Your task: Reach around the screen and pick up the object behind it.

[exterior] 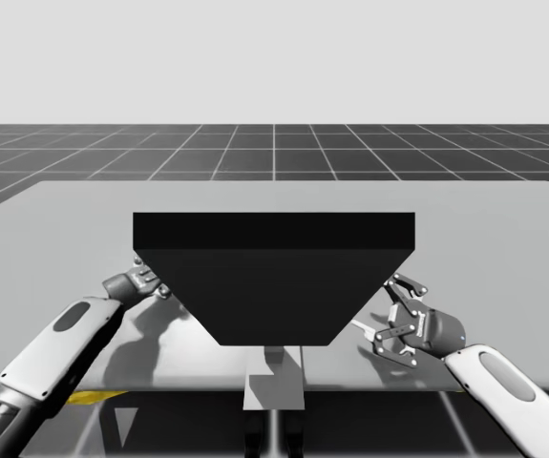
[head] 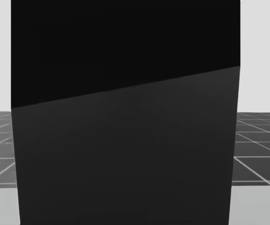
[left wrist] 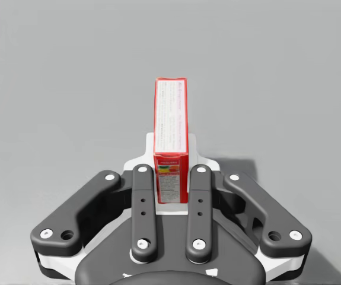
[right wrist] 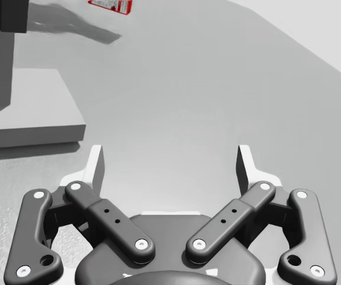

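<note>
— What's on your left?

— My left gripper (exterior: 148,282) sits at the left edge of the screen (exterior: 274,277), low over the desk (exterior: 64,219). In its wrist view it is pinching the red box (left wrist: 171,139), with a white finger (left wrist: 148,144) pressed against each of the two long side faces.

— Which way does the box point?

— It's narrow and long. Its long axis runs straight ahead out of the gripper, with the near end tucked between the fingers and the far end pointing away (I can't tell whether its underside touches the desk).

— And the middle?

— The black screen stands across the desk on a grey base slab (right wrist: 34,113). In my head view it rises right in front of me, with the floor grid (head: 261,150) at either side.

— The right?

— My right gripper (exterior: 400,315) hovers just off the screen's right edge, fingers (right wrist: 96,166) spread wide apart. Far ahead of it, past the base slab, the red box shows as a small sliver, with an arm's shadow (right wrist: 75,27) on the desk beside it.
</note>
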### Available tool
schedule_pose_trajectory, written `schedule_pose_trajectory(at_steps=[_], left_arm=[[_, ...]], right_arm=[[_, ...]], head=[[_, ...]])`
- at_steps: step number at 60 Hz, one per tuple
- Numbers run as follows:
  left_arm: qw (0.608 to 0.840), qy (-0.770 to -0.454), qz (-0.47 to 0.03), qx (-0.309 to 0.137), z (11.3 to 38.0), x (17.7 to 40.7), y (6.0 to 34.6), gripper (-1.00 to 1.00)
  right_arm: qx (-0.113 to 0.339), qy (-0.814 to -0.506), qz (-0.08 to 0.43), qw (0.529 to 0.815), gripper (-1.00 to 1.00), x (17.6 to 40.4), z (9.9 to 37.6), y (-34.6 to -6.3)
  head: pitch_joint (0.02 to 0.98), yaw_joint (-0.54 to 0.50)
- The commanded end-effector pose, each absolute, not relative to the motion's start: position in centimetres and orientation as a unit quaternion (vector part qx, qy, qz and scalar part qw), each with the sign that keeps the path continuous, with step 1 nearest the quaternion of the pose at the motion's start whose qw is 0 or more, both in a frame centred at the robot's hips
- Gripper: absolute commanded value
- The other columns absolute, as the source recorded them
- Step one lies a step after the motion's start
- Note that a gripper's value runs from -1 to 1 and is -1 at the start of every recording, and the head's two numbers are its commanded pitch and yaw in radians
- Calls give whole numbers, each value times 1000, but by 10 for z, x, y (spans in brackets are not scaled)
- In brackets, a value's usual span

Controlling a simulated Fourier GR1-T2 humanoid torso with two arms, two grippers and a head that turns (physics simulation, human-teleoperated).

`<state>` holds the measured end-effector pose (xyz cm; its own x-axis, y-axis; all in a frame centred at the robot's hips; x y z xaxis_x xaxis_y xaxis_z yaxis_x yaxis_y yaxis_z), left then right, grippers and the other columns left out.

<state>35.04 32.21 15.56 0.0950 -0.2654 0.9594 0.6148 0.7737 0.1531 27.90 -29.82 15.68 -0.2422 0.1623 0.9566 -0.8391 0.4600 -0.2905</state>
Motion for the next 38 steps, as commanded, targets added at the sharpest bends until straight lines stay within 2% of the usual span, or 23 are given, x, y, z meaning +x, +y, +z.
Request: schedule_pose_trajectory(at_steps=[1,7,15,27,38], left_arm=[[705,-621,-314,-138,187,345,348,1000],[690,-644,-305,-126,210,341,356,1000],[653,-692,-289,-108,253,328,360,1000],[613,-732,-283,-87,296,308,353,1000],[564,-774,-276,-81,334,285,338,1000]], right_arm=[[290,-686,429,511,-1000,278,162,-297],[291,-686,428,512,-1000,278,162,-297],[291,-687,428,511,-1000,278,163,-297],[290,-687,428,511,-1000,278,162,-298],[290,-686,428,511,-1000,278,162,-298]], head=[[146,-24],[146,-25],[145,-27],[150,-28],[149,-34]])
